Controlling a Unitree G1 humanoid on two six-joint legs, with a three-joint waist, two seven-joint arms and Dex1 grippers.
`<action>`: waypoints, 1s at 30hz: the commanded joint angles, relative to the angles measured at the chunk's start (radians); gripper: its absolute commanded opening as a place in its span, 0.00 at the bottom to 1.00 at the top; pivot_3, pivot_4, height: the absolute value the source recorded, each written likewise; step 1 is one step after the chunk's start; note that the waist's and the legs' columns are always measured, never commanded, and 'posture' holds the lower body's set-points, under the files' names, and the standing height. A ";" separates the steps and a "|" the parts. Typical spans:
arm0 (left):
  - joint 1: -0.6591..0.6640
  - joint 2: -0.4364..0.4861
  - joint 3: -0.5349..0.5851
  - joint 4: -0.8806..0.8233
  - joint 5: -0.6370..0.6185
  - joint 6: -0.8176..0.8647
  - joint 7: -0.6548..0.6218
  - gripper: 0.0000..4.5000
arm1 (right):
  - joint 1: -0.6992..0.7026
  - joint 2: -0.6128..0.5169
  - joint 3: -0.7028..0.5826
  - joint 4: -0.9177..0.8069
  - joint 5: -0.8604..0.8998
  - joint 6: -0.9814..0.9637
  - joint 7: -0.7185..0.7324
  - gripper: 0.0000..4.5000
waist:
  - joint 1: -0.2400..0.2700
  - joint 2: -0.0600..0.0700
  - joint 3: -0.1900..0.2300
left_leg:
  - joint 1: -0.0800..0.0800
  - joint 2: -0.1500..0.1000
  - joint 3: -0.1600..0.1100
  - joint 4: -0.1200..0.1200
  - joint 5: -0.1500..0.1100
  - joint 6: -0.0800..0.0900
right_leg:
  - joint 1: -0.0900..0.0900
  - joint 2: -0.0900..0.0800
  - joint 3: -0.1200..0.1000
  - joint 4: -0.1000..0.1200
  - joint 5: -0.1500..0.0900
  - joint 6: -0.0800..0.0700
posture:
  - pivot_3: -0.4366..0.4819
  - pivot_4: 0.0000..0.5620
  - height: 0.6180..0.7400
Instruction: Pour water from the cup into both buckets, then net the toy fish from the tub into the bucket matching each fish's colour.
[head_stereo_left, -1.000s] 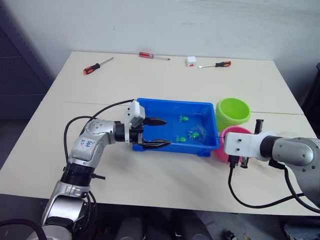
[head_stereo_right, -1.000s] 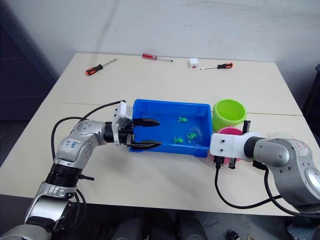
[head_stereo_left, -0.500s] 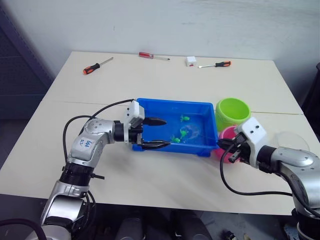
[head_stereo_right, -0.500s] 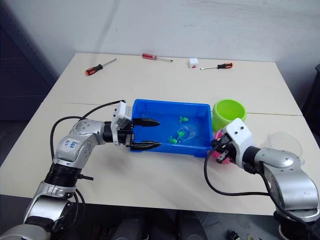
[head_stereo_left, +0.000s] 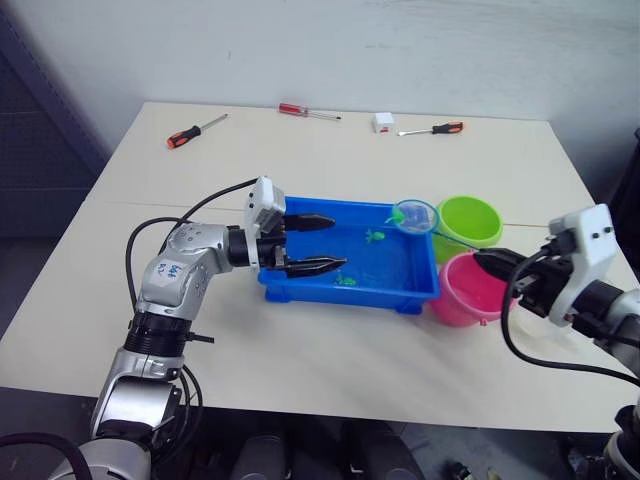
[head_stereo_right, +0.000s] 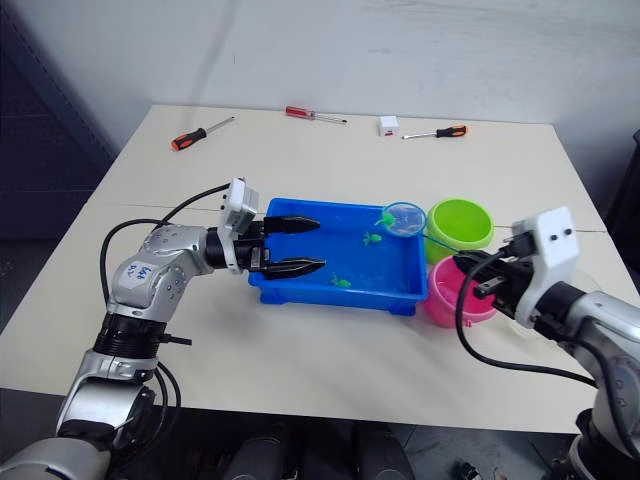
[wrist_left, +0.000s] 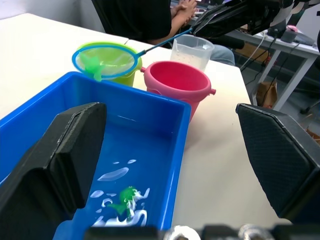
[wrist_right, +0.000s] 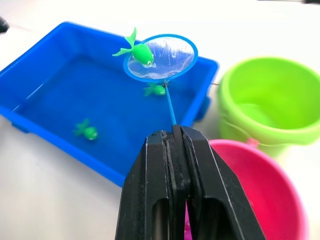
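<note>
Raised since half a second ago, the net (wrist_right: 160, 57) now hangs above the far right corner of the tub (head_stereo_left: 300, 290), beside the green bucket (head_stereo_left: 468, 222), with a green fish (wrist_right: 137, 50) lying at its rim. The right gripper (wrist_right: 175, 137) has drawn back toward the table's right edge; its black fingers are pressed together on the thin blue handle. The left gripper (head_stereo_left: 312, 245) has shifted slightly over the tub's left end, fingers spread wide, holding nothing.

Two more green fish (wrist_right: 87, 131) lie in the shallow water; any others cannot be made out. The pink bucket (head_stereo_left: 465, 290) stands just beside the tub's near right corner, partly hidden behind the right arm. The clear cup (wrist_left: 192, 51) stands to the right of it.

Tub and buckets are smooth glossy plastic; the net's mesh is see-through.
</note>
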 joint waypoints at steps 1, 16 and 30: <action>-0.031 -0.015 0.000 0.002 0.001 -0.029 -0.006 0.99 | 0.005 -0.055 -0.046 0.017 -0.006 -0.054 -0.027 0.00 | 0.000 0.000 0.000 | 0.000 0.000 0.000 0.000 0.000 0.000 | 0.000 0.000 0.000 0.000 0.000 0.000 | 0.48 0.27 1.00; -0.058 -0.034 0.015 0.002 -0.005 -0.052 0.012 0.99 | 0.336 -0.498 0.291 0.238 -0.585 -0.922 -0.098 0.00 | 0.000 0.000 0.000 | 0.000 0.000 0.001 0.000 0.000 0.000 | 0.000 0.001 0.001 0.000 0.000 0.000 | 0.48 0.27 1.00; -0.060 -0.020 0.010 0.024 0.019 -0.073 0.005 0.99 | 0.339 -0.563 0.238 0.450 -0.864 -1.405 -0.165 0.00 | -0.001 0.000 0.000 | 0.001 0.000 0.002 0.000 0.001 -0.002 | 0.000 0.001 0.002 0.000 0.000 0.000 | 0.48 0.27 1.00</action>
